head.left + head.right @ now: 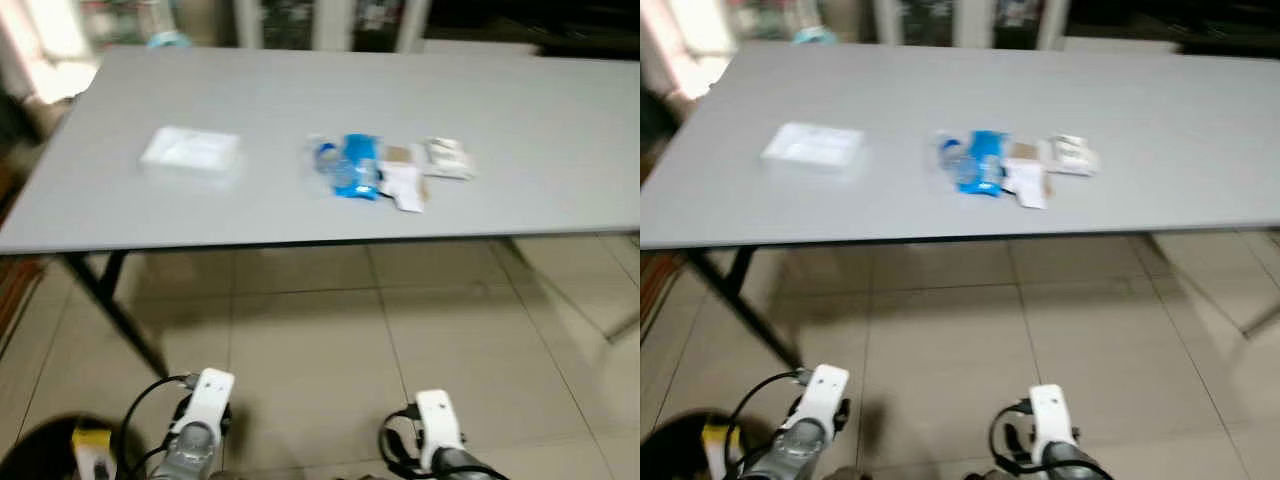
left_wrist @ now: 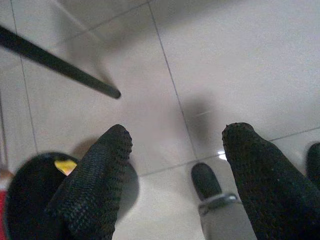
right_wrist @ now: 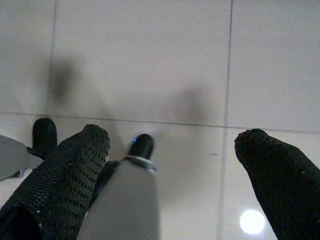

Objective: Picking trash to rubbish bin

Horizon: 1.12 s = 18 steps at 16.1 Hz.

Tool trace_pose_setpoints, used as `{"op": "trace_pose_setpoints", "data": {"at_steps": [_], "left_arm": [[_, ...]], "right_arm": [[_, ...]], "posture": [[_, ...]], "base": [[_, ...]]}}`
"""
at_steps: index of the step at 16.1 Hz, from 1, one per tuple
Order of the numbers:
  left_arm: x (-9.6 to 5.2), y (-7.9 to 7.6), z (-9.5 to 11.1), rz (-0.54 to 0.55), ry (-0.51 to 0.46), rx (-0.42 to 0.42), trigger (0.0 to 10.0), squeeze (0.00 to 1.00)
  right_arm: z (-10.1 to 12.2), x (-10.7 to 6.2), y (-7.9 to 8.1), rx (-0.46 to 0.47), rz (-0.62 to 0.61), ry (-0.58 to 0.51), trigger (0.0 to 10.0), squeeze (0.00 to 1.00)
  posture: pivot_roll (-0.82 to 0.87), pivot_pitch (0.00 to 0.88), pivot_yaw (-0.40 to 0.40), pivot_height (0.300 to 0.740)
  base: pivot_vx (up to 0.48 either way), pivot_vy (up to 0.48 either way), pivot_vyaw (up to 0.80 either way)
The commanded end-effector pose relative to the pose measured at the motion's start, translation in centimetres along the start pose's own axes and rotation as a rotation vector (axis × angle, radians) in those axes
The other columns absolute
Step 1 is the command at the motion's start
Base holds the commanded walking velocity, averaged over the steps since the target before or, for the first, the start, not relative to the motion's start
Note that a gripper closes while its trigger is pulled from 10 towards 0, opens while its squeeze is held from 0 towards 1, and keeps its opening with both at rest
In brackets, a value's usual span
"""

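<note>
A long grey table (image 1: 520,130) stands ahead of the robot, and the trash lies on its top, a little back from the near edge. Near the middle sits a crumpled blue plastic wrapper (image 1: 350,166), with a cluster of small white and tan paper scraps (image 1: 405,183) touching it on the robot's right and a small pale packet (image 1: 446,158) just beyond those. Well apart, toward the robot's left, rests a clear plastic container (image 1: 191,154). All of it looks soft and blurred, so finer detail cannot be made out.

Both arms hang in front of the table, well short of the trash. The left gripper (image 2: 175,165) points down at the pale tiled floor (image 1: 320,350), its two black fingers (image 2: 95,185) spread apart with nothing between them. The right gripper (image 3: 172,165) hangs the same way, fingers parted and empty over the tiles.

By the left gripper, at the robot's lower left, is a round black rubbish bin (image 2: 30,190) with a yellow and white package in it. A black table leg (image 2: 55,62) slants down to the floor close by. The tiled floor between the robot and the table's near edge lies open, and the tabletop around the trash is bare grey surface.
</note>
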<state>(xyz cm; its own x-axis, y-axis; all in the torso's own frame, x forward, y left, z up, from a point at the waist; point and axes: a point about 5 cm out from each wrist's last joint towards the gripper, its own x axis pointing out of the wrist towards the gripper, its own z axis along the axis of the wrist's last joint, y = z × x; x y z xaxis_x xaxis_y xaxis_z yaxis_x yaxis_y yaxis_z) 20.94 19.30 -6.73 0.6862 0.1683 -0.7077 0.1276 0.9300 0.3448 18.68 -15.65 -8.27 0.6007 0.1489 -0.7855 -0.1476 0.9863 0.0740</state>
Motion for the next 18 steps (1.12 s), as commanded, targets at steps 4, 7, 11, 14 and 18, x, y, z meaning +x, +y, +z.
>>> {"op": "trace_pose_setpoints", "data": {"at_steps": [4,7,11,14,18], "left_arm": [[-0.25,0.36,-1.41,0.013,0.049,0.012,10.0,0.0],[-0.27,0.35,-1.45,0.013,0.049,0.012,10.0,0.0],[-0.27,0.38,-1.48,0.015,0.05,0.011,10.0,0.0],[-0.28,0.35,-1.5,0.015,0.051,0.01,10.0,0.0],[-0.28,0.31,-1.48,0.015,0.051,0.01,10.0,0.0]], "right_arm": [[0.32,0.12,0.4,0.004,0.014,-0.013,10.0,0.0],[0.33,0.12,0.41,0.003,0.018,-0.013,10.0,0.0],[0.3,0.11,0.44,0.004,0.022,-0.014,10.0,0.0],[0.31,0.11,0.42,0.001,0.025,-0.013,10.0,0.0],[0.33,0.1,0.39,0.002,0.027,-0.013,10.0,0.0]], "posture": [[0.01,0.085,-0.086,0.74],[0.01,0.083,-0.086,0.74],[0.01,0.085,-0.088,0.74],[0.01,0.085,-0.089,0.74],[0.01,0.085,-0.088,0.74]], "base": [[0.0,-0.309,0.0],[0.0,-0.311,0.0],[0.0,-0.309,0.0],[0.0,-0.307,0.0],[0.0,-0.294,0.0]]}}
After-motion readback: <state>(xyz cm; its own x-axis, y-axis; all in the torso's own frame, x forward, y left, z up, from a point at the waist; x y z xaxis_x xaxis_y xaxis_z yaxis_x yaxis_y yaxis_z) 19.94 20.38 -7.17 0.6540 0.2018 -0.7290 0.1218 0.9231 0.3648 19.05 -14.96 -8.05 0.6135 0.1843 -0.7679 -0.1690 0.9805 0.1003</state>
